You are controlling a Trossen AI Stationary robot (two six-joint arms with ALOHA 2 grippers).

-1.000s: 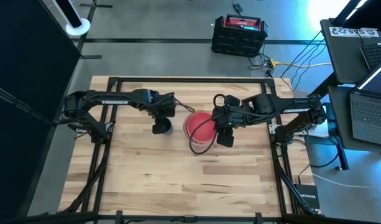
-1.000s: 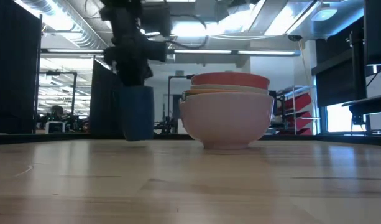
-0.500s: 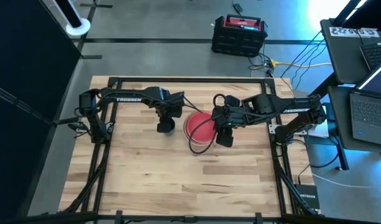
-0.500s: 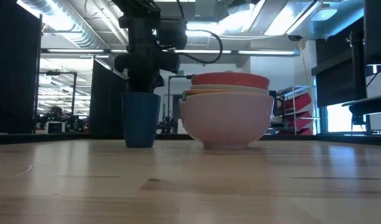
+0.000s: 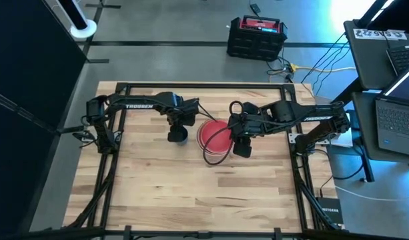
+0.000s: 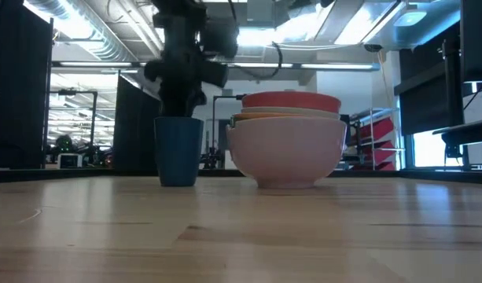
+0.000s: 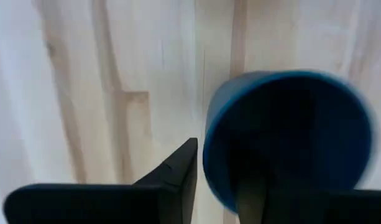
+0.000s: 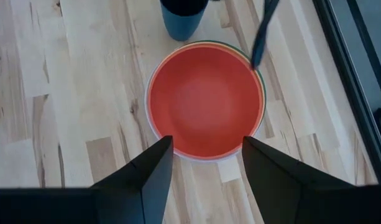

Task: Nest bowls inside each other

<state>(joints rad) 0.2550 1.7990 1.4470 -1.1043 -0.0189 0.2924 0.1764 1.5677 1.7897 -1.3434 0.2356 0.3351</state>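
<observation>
My left gripper [image 7: 218, 186], jaws part-open astride the blue cup's [image 6: 178, 151] rim, has it standing on the desk [image 5: 191, 187] just left of the nested bowls [image 6: 287, 141], clear of them; my right gripper [image 8: 206, 163] waits open above.

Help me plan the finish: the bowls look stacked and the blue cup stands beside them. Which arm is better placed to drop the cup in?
Likely the left. The left gripper straddles the blue cup's rim, one finger inside. The right gripper hangs open above the red bowl topping the stack.

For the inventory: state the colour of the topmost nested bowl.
Red: the top bowl, clearest in the right wrist view.
</observation>
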